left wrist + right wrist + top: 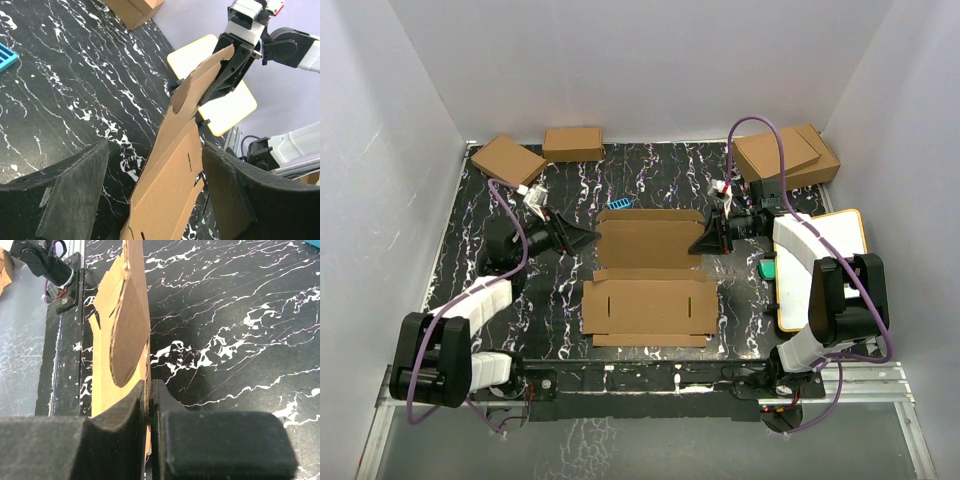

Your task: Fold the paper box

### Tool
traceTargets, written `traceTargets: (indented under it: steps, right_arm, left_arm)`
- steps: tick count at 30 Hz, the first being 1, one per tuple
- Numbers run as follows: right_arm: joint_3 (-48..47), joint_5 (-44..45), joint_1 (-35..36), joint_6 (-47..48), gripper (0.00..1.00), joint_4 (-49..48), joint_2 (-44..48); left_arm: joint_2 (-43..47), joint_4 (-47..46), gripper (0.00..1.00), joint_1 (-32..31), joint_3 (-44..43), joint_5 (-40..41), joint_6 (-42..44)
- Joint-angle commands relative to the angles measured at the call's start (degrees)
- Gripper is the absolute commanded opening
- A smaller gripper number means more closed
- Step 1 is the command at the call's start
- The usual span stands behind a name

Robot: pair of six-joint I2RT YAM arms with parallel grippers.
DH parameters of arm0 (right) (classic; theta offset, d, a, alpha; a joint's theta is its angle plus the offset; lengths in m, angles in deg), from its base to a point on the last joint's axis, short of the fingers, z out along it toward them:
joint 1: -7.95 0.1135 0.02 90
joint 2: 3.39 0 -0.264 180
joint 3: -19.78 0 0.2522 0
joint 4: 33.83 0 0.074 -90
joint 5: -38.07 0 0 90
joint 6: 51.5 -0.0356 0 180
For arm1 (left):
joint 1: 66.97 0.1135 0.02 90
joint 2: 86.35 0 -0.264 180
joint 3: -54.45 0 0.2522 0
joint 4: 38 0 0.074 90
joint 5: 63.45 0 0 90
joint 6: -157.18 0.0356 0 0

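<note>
Black white-veined tabletop (pixel 560 180): flat, plain brown corrugated-cardboard paper box (pixel 650 300), die-cut and creased, lies mid-table. Its far panel stands lifted, its right edge pinched between the pressed-together fingers of the right gripper (pixel 708 238). At the sheet's left edge, the left gripper (pixel 584 236) is spread wide, contact unclear

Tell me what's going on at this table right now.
Two robot arms are partway through folding the paper box, a die-cut cardboard sheet lying mid-table. The right gripper is shut on the right edge of the far panel and holds it upright above the black marbled table. The left gripper sits open at the sheet's opposite edge, gripping nothing. The near half of the sheet lies flat, and no walls are locked in yet.
</note>
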Motion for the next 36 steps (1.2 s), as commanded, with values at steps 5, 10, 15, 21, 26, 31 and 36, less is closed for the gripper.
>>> traceTargets:
  steps: [5, 10, 15, 21, 26, 31, 36]
  right_arm:
    - [-5.7, -4.3, -0.2, 9.0, 0.08, 6.1, -0.9]
    - [-8.3, -4.0, 0.5, 14.3, 0.08, 12.7, -1.9]
    - [-10.6, -2.9, 2.5, 18.1, 0.08, 17.6, -3.2]
    - [-11.5, -2.5, 3.5, 18.3, 0.08, 18.6, -3.8]
    - [-12.0, -2.0, 4.4, 17.7, 0.08, 18.9, -4.6]
    - [-12.1, -2.0, 4.6, 17.5, 0.08, 18.9, -4.8]
    - [-12.2, -1.6, 4.8, 17.5, 0.08, 19.1, -5.5]
  left_arm:
    - [-1.7, -2.4, 0.75, -1.6, -4.5, -5.9, 4.1]
    - [-3.9, 11.3, 0.75, -2.1, -11.4, -10.8, 11.0]
    - [-5.5, 29.4, 0.73, -2.4, -19.5, -15.2, 21.2]
    - [-8.2, 51.0, 0.63, -3.9, -27.9, -18.3, 35.2]
    - [-10.8, 60.8, 0.56, -7.8, -32.1, -15.3, 42.0]
    - [-13.1, 66.5, 0.48, -9.4, -34.9, -13.5, 46.1]
    - [-13.7, 67.6, 0.39, -9.7, -36.2, -12.6, 47.0]
